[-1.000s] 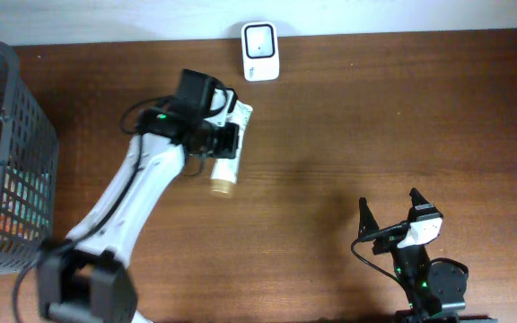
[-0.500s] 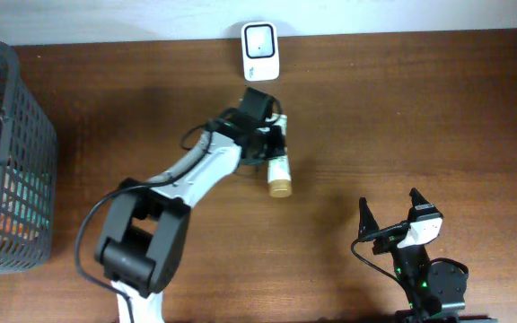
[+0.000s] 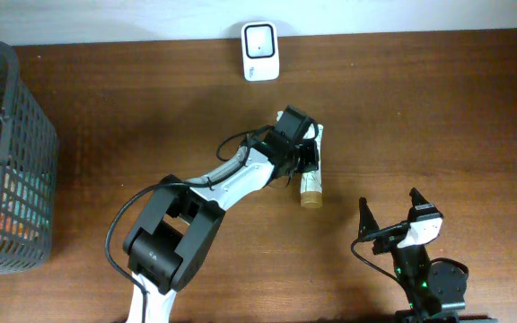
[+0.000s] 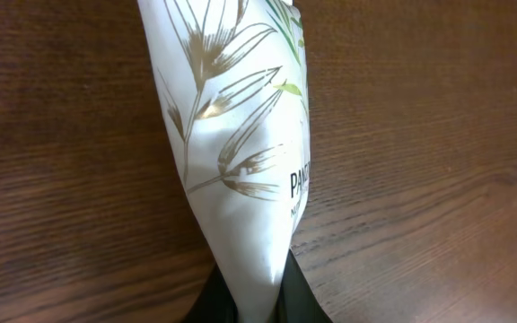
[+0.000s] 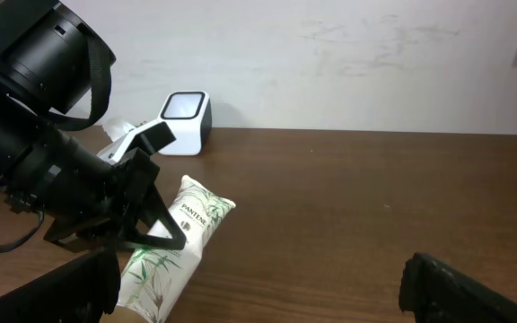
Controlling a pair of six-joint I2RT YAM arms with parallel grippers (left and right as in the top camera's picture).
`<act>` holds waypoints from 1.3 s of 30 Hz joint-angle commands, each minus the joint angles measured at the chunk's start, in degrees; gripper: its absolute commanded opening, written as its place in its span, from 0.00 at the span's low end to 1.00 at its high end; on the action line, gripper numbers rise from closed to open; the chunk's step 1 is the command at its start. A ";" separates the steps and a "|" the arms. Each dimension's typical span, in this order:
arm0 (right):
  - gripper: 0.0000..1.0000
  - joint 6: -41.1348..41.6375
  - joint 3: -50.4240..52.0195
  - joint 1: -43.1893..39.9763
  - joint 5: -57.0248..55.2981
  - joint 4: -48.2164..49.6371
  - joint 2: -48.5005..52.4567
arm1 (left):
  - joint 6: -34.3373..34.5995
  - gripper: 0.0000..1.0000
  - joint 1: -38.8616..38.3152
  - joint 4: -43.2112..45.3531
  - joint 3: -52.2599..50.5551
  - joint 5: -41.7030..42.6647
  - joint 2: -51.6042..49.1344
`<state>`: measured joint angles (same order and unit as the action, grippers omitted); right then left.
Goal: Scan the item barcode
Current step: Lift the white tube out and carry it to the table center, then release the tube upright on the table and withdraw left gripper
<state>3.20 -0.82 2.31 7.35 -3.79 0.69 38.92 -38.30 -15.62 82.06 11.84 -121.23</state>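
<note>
The left end effector (image 3: pixel 296 148) sits just right of centre in the overhead view, clamped shut on the white tube (image 3: pixel 311 184). The tube runs down the frame from between the fingers, its gold cap (image 3: pixel 311 199) toward the lower edge. Whether it touches the tabletop (image 3: pixel 438 108) I cannot tell. In the left wrist view its leaf-printed body rises from the dark fingers (image 4: pixel 299 301). The scanner (image 3: pixel 260 39) stands at top centre, well apart from the tube. The right end effector (image 3: pixel 389 199) rests at lower right, spread wide and empty.
</note>
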 commanded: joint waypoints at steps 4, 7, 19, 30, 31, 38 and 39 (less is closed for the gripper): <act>0.98 0.22 0.46 0.42 -0.33 -0.04 -0.28 | -2.27 0.00 1.14 -2.69 0.76 -7.54 -0.20; 0.98 0.22 0.46 0.42 -0.33 -0.04 -0.28 | -4.04 0.02 1.14 -6.03 0.76 -13.90 -0.20; 0.98 0.22 0.46 0.42 -0.33 -0.04 -0.28 | -8.57 0.22 -1.99 -9.20 4.81 -17.84 -0.20; 0.98 0.22 0.46 0.42 -0.33 -0.04 -0.28 | -9.27 0.31 -9.60 -12.46 7.85 -24.33 -0.20; 0.98 0.22 0.46 0.42 -0.33 -0.04 -0.28 | -9.27 0.38 -10.51 -12.31 7.85 -24.81 -0.22; 0.98 0.22 0.46 0.42 -0.33 -0.04 -0.28 | -9.31 0.99 -11.02 -11.23 8.90 -26.18 -0.20; 0.98 0.22 0.46 0.42 -0.33 -0.04 -0.28 | -10.56 0.99 -10.60 -11.34 9.90 -25.42 -0.15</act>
<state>3.20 -0.82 2.31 7.35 -3.79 0.69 29.76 -50.46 -27.16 88.86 -12.97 -120.99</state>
